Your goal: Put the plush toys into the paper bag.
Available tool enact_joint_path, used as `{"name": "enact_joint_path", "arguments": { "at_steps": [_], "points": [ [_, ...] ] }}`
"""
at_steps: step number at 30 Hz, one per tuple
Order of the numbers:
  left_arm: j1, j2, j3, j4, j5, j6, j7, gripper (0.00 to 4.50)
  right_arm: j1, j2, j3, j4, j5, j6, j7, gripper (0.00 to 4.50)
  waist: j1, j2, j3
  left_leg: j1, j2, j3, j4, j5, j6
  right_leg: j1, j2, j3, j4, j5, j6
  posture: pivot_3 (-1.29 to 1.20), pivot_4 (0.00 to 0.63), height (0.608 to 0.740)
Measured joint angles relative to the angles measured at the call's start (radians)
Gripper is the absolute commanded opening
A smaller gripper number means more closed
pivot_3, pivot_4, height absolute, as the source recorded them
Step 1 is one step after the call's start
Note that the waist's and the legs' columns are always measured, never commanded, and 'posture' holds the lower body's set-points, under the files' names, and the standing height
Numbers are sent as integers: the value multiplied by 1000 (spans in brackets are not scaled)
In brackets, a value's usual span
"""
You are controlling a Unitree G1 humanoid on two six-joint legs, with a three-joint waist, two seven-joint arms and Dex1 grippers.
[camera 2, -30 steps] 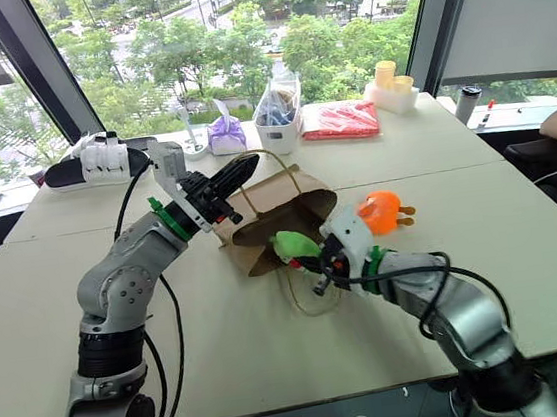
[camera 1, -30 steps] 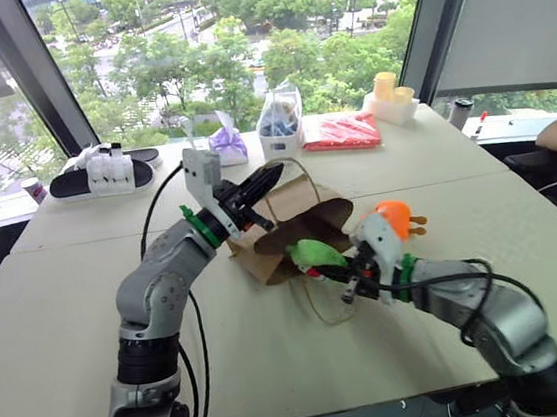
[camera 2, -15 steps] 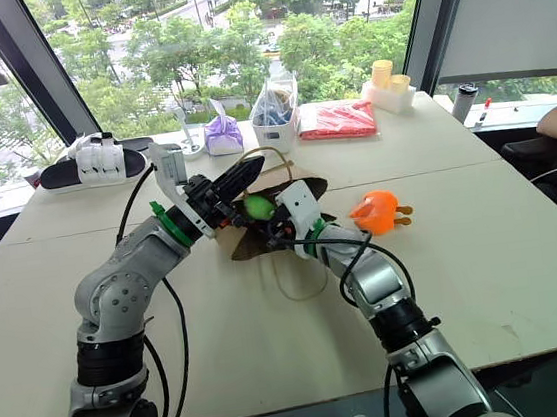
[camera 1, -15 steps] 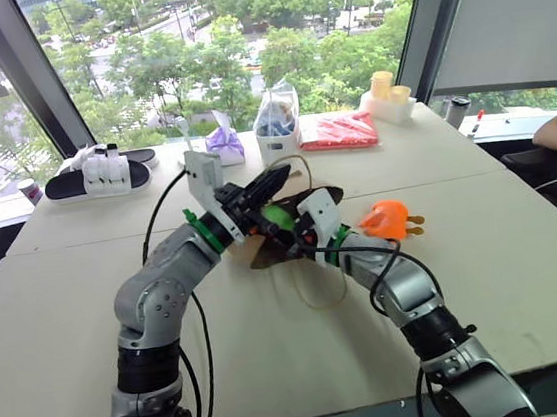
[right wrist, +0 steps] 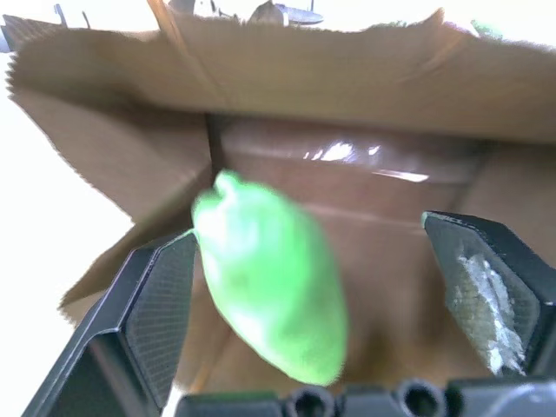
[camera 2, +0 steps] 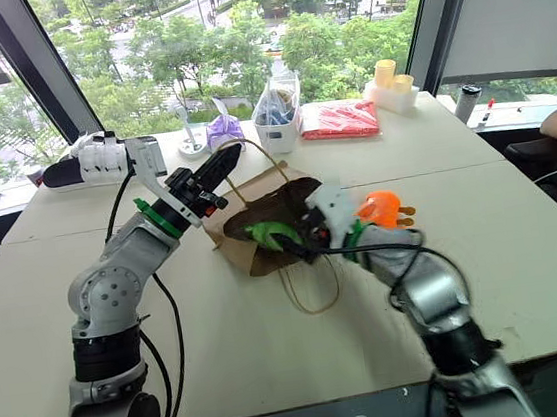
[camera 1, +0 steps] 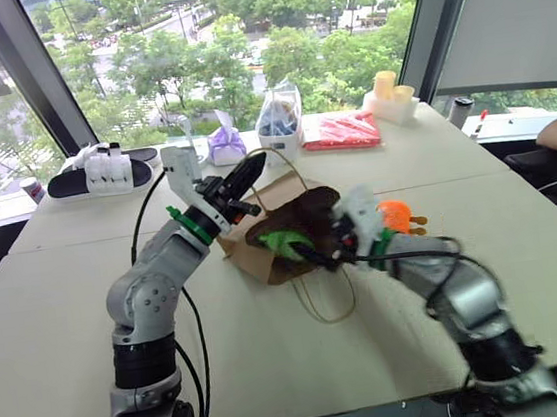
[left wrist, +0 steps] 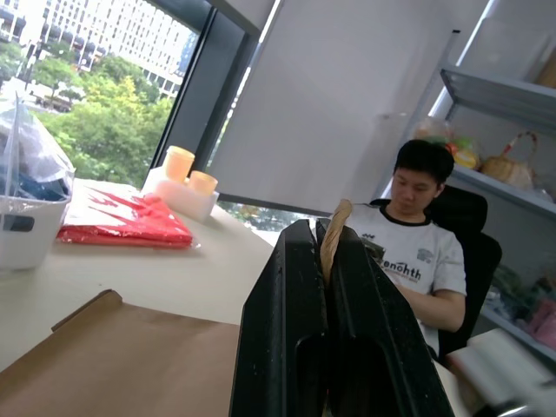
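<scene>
Step one: right gripper (right wrist: 334, 287), jaws spread, dropped green toy (right wrist: 269, 278) at paper bag (camera 1: 291, 229) mouth; left gripper (left wrist: 323, 252) pinched bag handle (left wrist: 333, 236). Next prob.: orange toy (camera 1: 396, 213).

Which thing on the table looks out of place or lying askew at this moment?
The paper bag lies tipped on its side, not standing; the left gripper pinches its handle. The green plush sits at its mouth between the open right gripper's fingers. The orange plush remains outside.
</scene>
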Motion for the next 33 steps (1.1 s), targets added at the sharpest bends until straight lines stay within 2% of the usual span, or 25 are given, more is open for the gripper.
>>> {"name": "enact_joint_path", "arguments": {
  "at_steps": [4, 7, 13, 17, 23, 26, 33],
  "points": [
    [1, 9, 3, 8, -3, 0, -9, 0, 25, -81, -216, -101, 122, 130, -4, 4448, 1, 0, 0, 0, 0, 1, 0, 0, 0, 1, 0, 0, 0, 0, 0, 0, 150, 740],
    [0, 10, 2, 21, -3, 0, -16, 0, 71, -142, -284, -44, 126, 131, -6, 4448, 3, 0, 0, 1, 0, 1, 1, 0, 0, 2, 0, 0, 0, 0, 0, 0, 150, 740],
    [0, -2, -3, 27, -3, 0, -15, 0, 99, -155, -225, 342, -37, -42, -74, 4448, -4, 0, 0, 2, 0, 3, 1, 0, 0, 2, 0, 1, 0, 0, 0, 0, 150, 740],
    [-4, -10, -18, 11, -10, 4, 5, 0, -57, -76, -150, 703, -161, -245, -177, 4448, -10, 0, 0, 4, 1, 5, 0, 0, 0, 2, 0, 3, 1, 0, 0, 0, 150, 740],
    [-5, -4, -20, -6, -12, 4, 22, 0, -208, -4, -136, 995, -200, -433, -213, 4448, -7, 0, 0, 4, 1, 5, 0, 0, 0, 2, 0, 3, 0, 0, 0, 0, 150, 740],
    [-5, -2, -20, -6, -12, 4, 29, 0, -242, 12, -137, 1070, -203, -478, -210, 3564, -8, 0, 0, 5, 1, 5, 0, 0, 0, 3, 0, 3, 0, 0, 0, 0, 150, 740],
    [-4, -1, -20, -6, -11, 3, 30, 0, -279, 51, -150, 1128, -191, -510, -208, 28, -8, 0, 0, 6, 1, 5, 0, 0, 0, 3, 0, 3, 1, 1, -1, 0, 150, 740]
  ]
}}
